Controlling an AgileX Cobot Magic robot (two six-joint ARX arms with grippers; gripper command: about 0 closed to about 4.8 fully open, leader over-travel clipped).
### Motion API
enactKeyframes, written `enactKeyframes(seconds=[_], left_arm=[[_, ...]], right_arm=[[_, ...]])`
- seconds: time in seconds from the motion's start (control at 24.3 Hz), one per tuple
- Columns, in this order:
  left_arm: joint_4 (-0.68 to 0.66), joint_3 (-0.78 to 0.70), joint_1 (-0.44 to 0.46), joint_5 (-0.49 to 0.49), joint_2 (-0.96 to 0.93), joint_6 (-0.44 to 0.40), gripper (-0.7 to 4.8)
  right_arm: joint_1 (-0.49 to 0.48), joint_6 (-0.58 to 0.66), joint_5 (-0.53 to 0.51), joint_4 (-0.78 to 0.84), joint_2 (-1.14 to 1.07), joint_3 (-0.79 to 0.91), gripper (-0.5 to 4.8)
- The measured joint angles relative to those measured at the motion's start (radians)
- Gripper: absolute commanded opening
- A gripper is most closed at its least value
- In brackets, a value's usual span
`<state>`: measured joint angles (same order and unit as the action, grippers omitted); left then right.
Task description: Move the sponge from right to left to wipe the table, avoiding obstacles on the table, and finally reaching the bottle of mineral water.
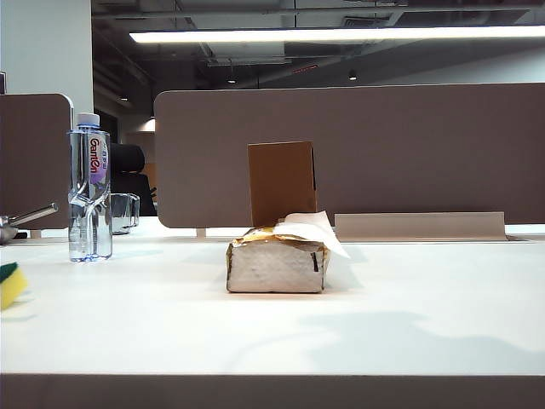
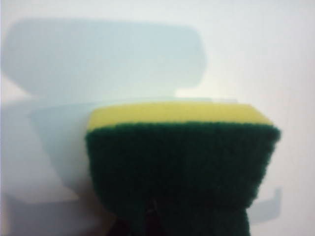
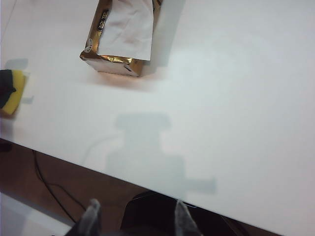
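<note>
At the far left edge of the exterior view: sponge (image 1: 10,285), yellow foam with dark green scouring layer, resting on the white counter (image 1: 170,324), already past both obstacles, the tissue pack (image 1: 277,262) and the upright cardboard box (image 1: 282,182) at mid-counter; judged as the sweep nearly complete

Bottle of mineral water (image 1: 89,189): upright, further back on the counter and a little right of the sponge, near but apart from it; small glass mug (image 1: 124,211) just behind the bottle; closing that last gap appears to be what remains

Left claw (image 2: 150,216): clamped shut on the sponge's green top, which fills the left wrist view, yellow foam pointing away from the camera

Right claw (image 3: 134,214): jaws parted, holding nothing, hanging over the counter's front edge, well apart from the sponge; tissue pack in its view too
</note>
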<state>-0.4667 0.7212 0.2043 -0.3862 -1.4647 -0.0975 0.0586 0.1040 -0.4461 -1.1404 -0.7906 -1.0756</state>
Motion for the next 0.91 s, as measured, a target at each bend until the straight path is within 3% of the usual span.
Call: enactKeyframes(seconds=[0.33,0.7,0.91], left_arm=[[0.104,0.025,0.001,-0.018,-0.022,0.000,-0.05],[0.127,0.255,0.001,-0.018,-0.241,0.000,-0.05],[0.113,0.370,0.002,-0.072,-0.388,0.001,-0.05]], right_arm=[[0.001,0.007,-0.071,0.000,0.000,0.000,1.98],[0.001,0.008,-0.071,-0.003,0.000,0.000,1.98],[0.001,0.008,-0.071,-0.011,0.001,0.000,1.98]])
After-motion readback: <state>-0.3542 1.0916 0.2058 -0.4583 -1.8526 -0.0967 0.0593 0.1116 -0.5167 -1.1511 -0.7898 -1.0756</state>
